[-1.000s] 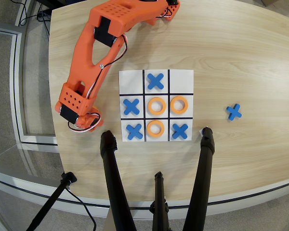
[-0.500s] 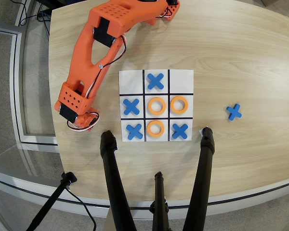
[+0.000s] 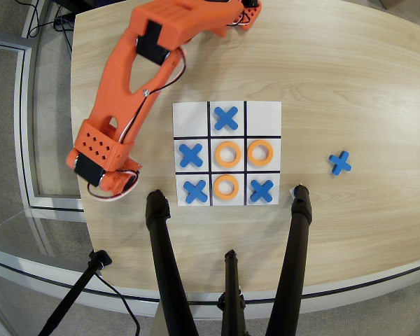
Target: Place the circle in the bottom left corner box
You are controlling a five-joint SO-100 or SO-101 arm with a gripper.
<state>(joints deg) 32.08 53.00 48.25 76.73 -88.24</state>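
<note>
Circle pieces number three in the overhead view, and none sits in a corner cell that we could call done. Largest first: the bench [image 3: 350, 77] carries everything, and our orange arm [image 3: 136, 77] stretches across its left side, ending in the claw [image 3: 112, 183], which hangs over bare wood. The claw is nearly shut, but we cannot tell whether it holds anything; its tips are hidden under the wrist. The grid sheet [image 3: 262, 112] lies just right of the claw. On it, one circle [image 3: 226, 187] sits in the bottom middle cell, nearest the claw, with two more beyond it. The bottom left corner box [image 3: 194, 190], closest to the claw, already holds a blue X [image 3: 195, 191]. We judge the placing as still left to do.
</note>
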